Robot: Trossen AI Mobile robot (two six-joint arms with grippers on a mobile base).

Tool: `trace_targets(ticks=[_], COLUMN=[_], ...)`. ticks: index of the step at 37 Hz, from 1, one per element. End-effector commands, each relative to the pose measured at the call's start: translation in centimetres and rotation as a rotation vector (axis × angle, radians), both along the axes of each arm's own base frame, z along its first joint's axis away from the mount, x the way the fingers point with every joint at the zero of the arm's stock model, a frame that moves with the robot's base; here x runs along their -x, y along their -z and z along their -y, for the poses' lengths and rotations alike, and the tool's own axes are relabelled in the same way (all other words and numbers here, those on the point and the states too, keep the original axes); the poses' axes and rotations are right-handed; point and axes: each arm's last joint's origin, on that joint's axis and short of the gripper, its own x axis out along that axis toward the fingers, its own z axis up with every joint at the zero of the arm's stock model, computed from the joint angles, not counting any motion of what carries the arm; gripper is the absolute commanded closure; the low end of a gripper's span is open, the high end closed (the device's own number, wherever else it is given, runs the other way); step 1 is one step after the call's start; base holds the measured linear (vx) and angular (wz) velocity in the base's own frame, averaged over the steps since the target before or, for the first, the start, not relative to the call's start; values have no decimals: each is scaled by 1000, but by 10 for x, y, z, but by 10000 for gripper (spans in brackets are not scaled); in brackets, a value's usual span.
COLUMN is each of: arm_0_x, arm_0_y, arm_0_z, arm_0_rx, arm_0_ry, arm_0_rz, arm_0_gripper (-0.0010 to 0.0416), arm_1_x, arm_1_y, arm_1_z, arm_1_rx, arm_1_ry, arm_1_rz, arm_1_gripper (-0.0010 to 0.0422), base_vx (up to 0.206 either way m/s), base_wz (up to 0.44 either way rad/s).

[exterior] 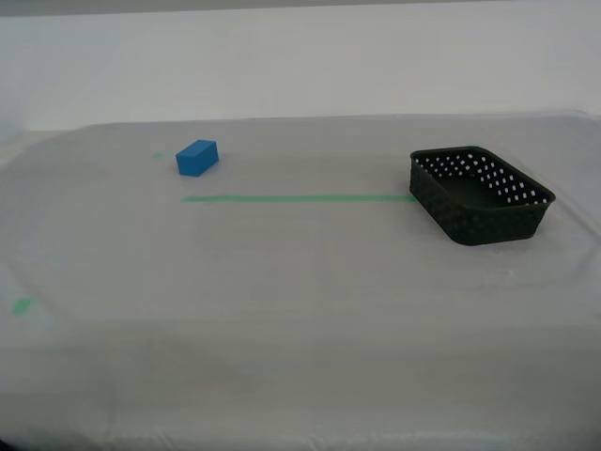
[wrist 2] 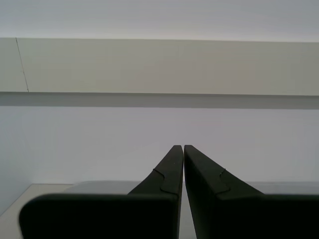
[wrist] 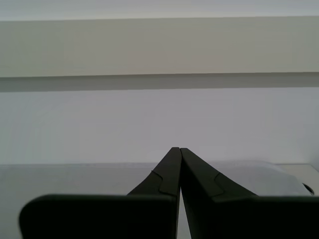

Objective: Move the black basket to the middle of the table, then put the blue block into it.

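Note:
The black basket (exterior: 481,194) stands empty on the table (exterior: 300,310) at the exterior view's right, its far left corner touching the end of a green tape line (exterior: 296,198). The blue block (exterior: 196,158) lies far back toward the exterior view's left, apart from the basket. Neither arm shows in the exterior view. My first gripper (wrist: 176,149) is shut with nothing in it, pointing at a pale wall over the far table edge. My second gripper (wrist 2: 179,147) is also shut and empty, facing the same wall. Basket and block are out of both wrist views.
Small green tape bits lie on the cloth: one (exterior: 21,305) near the exterior view's left edge, one (exterior: 158,155) beside the block. A pale wall (exterior: 300,66) rises behind the table.

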Motion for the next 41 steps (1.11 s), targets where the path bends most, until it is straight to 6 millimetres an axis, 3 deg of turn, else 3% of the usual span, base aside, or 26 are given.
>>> trace_targets(ticks=[1, 17, 41], arm_0_x=[0, -6, -1], arm_0_y=[0, -21, -26], arm_0_z=[0, 0, -1], arm_0_rx=[1, 2, -2], arm_0_ry=[-2, -2, -16], arm_0_rz=[-4, -188, -464], arm_0_gripper=[407, 406, 407], arm_1_x=[0, 0, 0], arm_1_y=[-1, -1, -1], arm_1_z=[0, 0, 0], arm_1_rx=[-1, -1, -1], arm_1_ry=[0, 0, 0], arm_1_rz=[6, 6, 6], arm_1_gripper=[412, 412, 412], base_vx=[0, 0, 0], base_wz=[0, 0, 0])
